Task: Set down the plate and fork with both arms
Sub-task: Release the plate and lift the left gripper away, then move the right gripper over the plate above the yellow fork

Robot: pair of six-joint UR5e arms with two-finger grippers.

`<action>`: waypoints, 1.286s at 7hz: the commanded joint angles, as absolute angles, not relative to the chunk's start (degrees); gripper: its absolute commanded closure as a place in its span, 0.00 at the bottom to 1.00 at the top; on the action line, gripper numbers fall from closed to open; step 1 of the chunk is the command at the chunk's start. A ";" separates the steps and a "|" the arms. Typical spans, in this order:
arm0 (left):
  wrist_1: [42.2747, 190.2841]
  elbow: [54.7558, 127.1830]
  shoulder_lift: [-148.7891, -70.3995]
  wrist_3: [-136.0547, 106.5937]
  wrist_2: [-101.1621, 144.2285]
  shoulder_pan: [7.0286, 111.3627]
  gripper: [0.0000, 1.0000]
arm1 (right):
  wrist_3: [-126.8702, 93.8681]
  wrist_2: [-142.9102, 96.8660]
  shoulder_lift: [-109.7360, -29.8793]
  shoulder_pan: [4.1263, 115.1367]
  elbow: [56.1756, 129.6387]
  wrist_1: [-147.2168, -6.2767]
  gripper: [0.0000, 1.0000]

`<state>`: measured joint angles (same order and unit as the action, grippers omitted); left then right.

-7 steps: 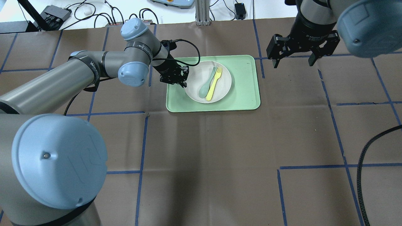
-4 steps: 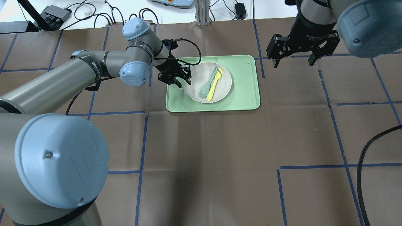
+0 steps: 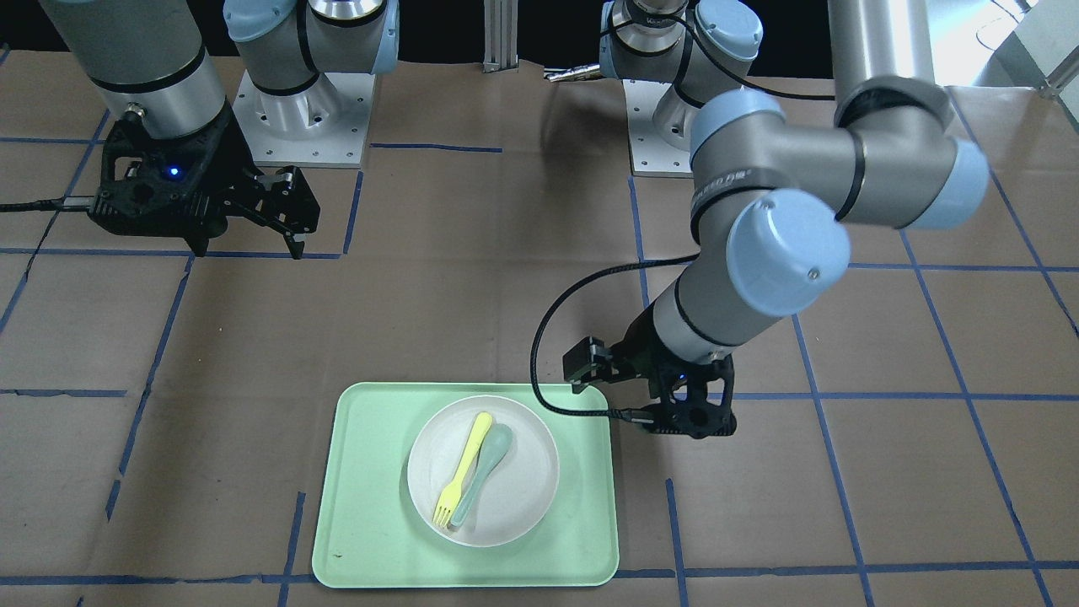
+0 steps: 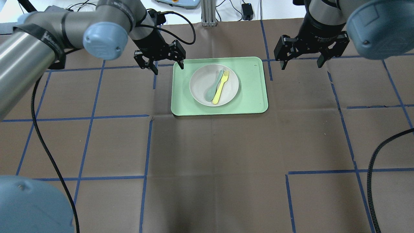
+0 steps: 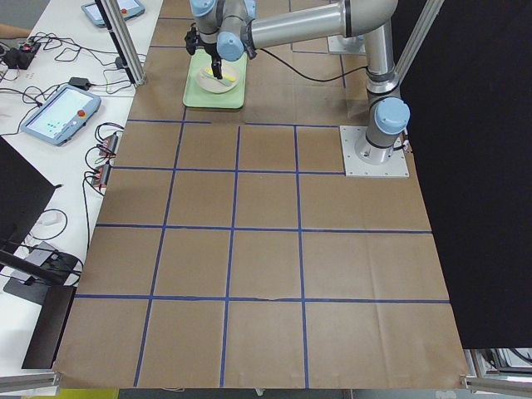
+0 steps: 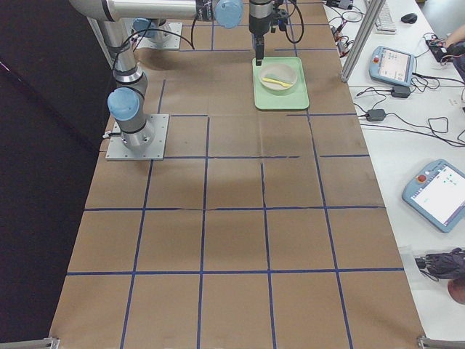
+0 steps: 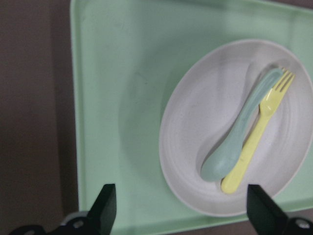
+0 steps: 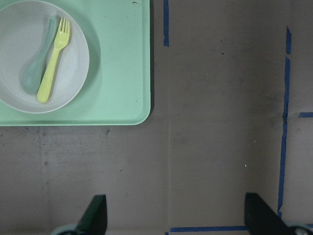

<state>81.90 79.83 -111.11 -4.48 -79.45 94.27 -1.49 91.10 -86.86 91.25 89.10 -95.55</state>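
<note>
The off-white plate sits on the mint-green tray. The pale-yellow fork lies in it, beside a grey-green spoon. My left gripper is open and empty, raised over the tray's far-left corner, apart from the plate. Its wrist view shows the plate, fork and spoon below the open jaws. My right gripper is open and empty, raised over the paper right of the tray. Its wrist view shows the fork on the plate.
Brown paper with blue tape lines covers the table. A black cable curves in at the right. The left arm's cable trails over the left side. Cables and devices lie beyond the far edge.
My left gripper has left the plate's left rim, opened wider, and risen toward the tray's far-left corner. The plate, fork and spoon stay put. The right arm has not moved.
</note>
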 commanded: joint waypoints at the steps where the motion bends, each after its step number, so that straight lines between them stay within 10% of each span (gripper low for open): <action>1: 97.93 72.90 -104.53 -0.47 -87.24 94.22 0.01 | -4.55 90.27 -85.70 91.67 88.59 -96.41 0.00; 9: 113.82 71.81 -92.11 4.73 -90.53 94.31 0.00 | -23.90 91.05 -62.16 107.23 76.65 -106.87 0.00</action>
